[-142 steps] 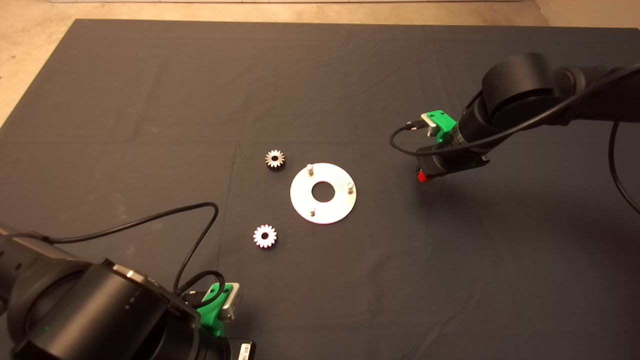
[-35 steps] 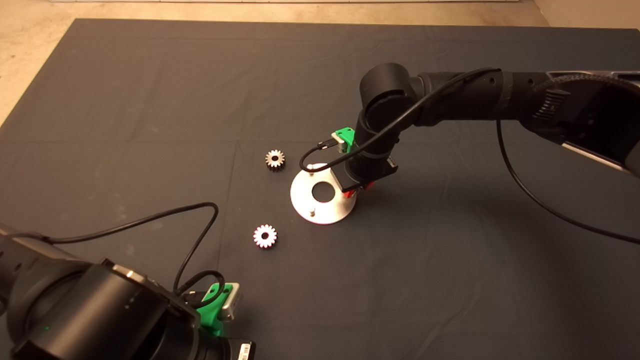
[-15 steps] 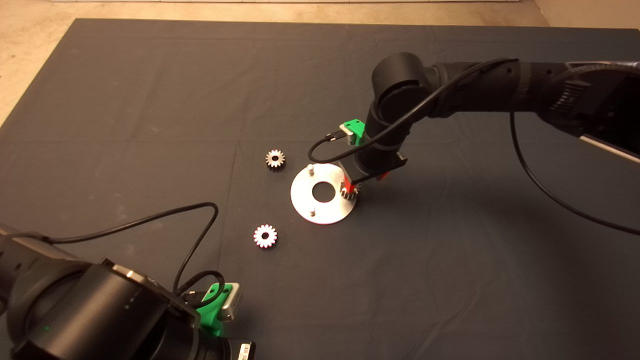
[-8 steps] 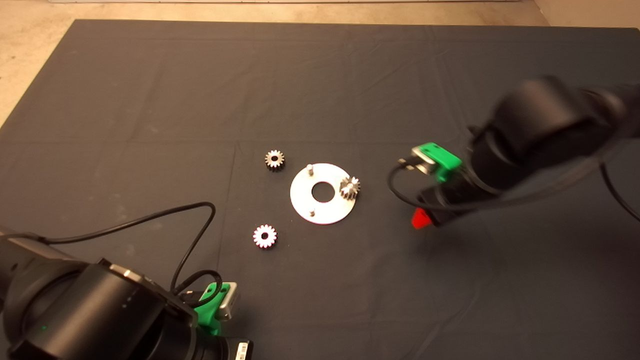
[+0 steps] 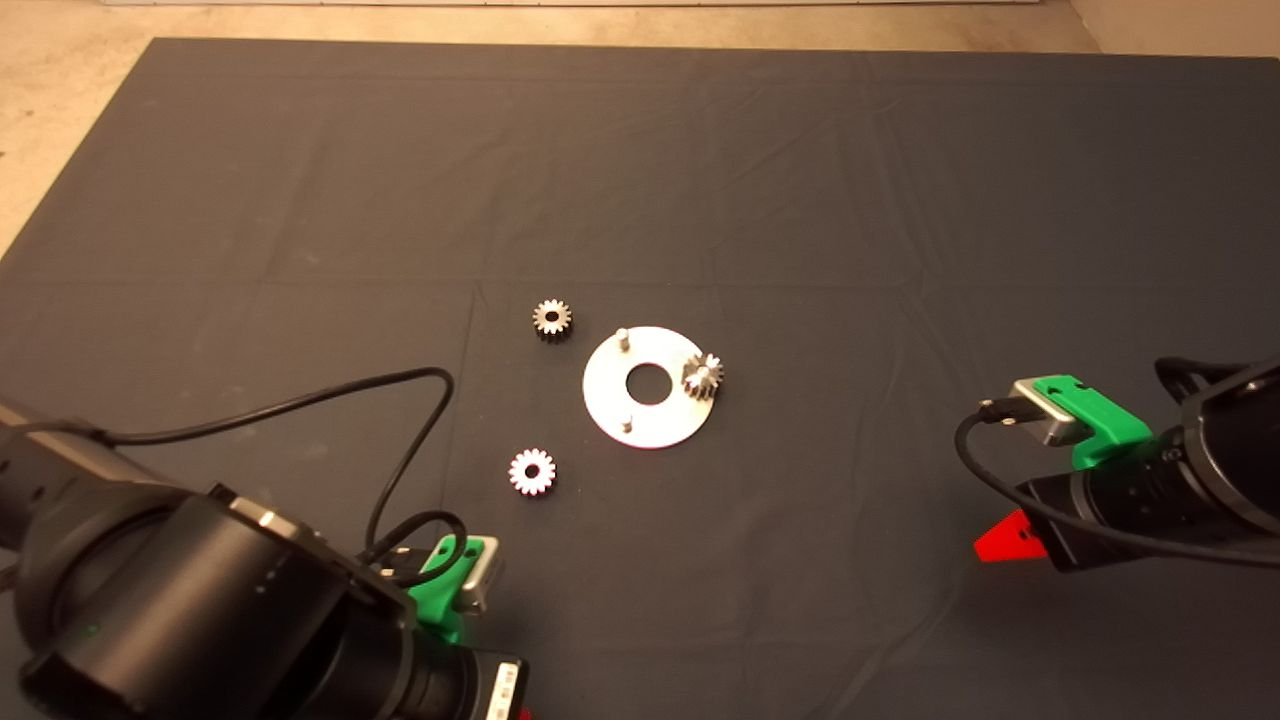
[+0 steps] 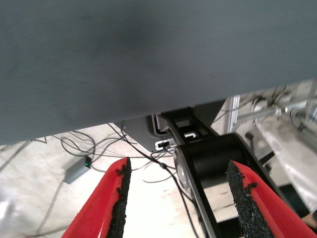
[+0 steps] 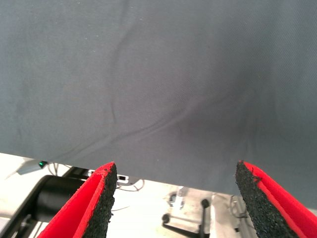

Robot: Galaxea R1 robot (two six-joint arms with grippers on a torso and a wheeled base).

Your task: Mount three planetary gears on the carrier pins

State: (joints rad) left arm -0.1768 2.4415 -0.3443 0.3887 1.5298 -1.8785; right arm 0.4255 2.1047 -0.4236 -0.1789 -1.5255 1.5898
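Observation:
The round silver disc [image 5: 648, 408] lies mid-mat. One planetary gear [image 5: 703, 376] sits on the disc's right carrier pin, a little tilted. The other two pins [image 5: 621, 337] [image 5: 626, 424] are bare. A second gear [image 5: 552, 319] lies flat on the mat to the upper left of the disc, and a third [image 5: 531, 471] to the lower left. My right gripper [image 7: 176, 198] is open and empty at the lower right edge, far from the disc. My left gripper [image 6: 176, 198] is open and empty, moving at the lower left.
The dark mat [image 5: 300, 200] covers the table, with light floor beyond its far and left edges. A black cable [image 5: 400, 400] loops from the left arm over the mat near the lower-left gear. Both wrist views look past the mat's edge at the floor and cables.
My right gripper set a gear on the disc's right pin, let go of it and drew back to the lower right edge. The left arm shifted slightly.

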